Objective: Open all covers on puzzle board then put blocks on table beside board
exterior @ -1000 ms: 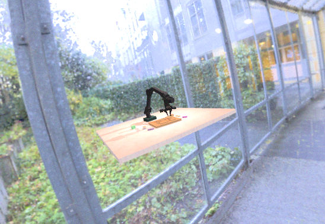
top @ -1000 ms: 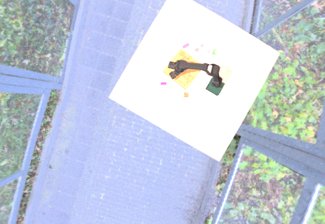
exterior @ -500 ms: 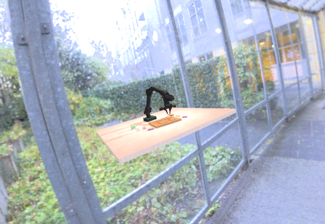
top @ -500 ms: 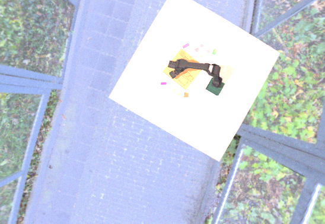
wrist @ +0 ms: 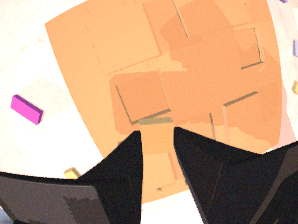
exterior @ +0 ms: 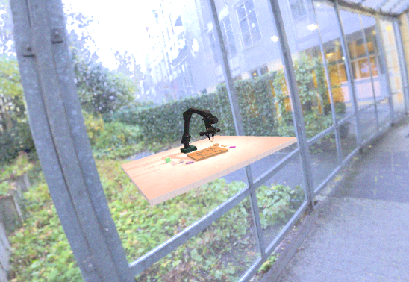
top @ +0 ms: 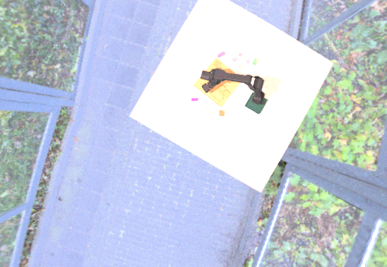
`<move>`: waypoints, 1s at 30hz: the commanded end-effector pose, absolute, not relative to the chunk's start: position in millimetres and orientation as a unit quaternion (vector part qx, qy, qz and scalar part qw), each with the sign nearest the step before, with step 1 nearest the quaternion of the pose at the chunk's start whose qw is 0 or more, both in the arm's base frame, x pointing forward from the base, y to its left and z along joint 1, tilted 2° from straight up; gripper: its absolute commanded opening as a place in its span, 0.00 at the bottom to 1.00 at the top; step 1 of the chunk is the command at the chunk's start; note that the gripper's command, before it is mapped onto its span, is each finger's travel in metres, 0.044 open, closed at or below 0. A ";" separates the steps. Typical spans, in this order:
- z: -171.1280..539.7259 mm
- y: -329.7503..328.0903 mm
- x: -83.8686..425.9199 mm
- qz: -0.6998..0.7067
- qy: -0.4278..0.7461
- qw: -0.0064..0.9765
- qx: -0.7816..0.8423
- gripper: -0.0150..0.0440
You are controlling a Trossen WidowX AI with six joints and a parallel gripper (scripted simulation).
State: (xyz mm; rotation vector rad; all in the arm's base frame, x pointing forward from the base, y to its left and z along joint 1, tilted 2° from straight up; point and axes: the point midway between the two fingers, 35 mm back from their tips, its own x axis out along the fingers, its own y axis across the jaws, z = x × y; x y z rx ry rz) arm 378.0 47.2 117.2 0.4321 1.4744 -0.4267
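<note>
The largest thing I have in view is the pale bench (top: 247,145) (exterior: 149,176) (wrist: 30,55), and on it stands my dark arm (top: 236,78) (exterior: 196,110), on a green base (top: 259,110) (exterior: 191,150). The arm reaches out over the orange puzzle board (top: 220,102) (exterior: 209,155) (wrist: 80,45), which lies flat near the base. Outlines and grooves mark the board's face; I can't tell how far each cover is open.

My claw (top: 208,82) (exterior: 211,140) (wrist: 156,135) points down above the board, fingers narrow and closed on a small tan block (wrist: 157,137). From the wrist I see that block between the two fingertips, its olive-shaded edge showing just past them. The fingertips are hidden from me in the top view.

Other blocks lie on the bench, apart from the board. A green block (top: 255,61) (exterior: 167,160) and a purple block (top: 221,54) (exterior: 189,163) are along one side, with a few small pink blocks (top: 241,54) between them. A magenta block (top: 194,99) (exterior: 232,147) (wrist: 26,109) lies off to the claw's left in the wrist view, and an orange block (top: 222,113) sits near a board corner. Smallest is a yellow block (wrist: 71,173), just beside the board, partly behind the left-hand finger.
</note>
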 end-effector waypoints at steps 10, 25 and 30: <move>125.1 -0.5 366.6 -0.194 0.657 0.702 0.193 0.39; 126.6 -55.3 343.2 -0.196 0.658 0.701 0.191 0.39; 126.8 -72.5 333.2 -0.196 0.658 0.701 0.191 0.39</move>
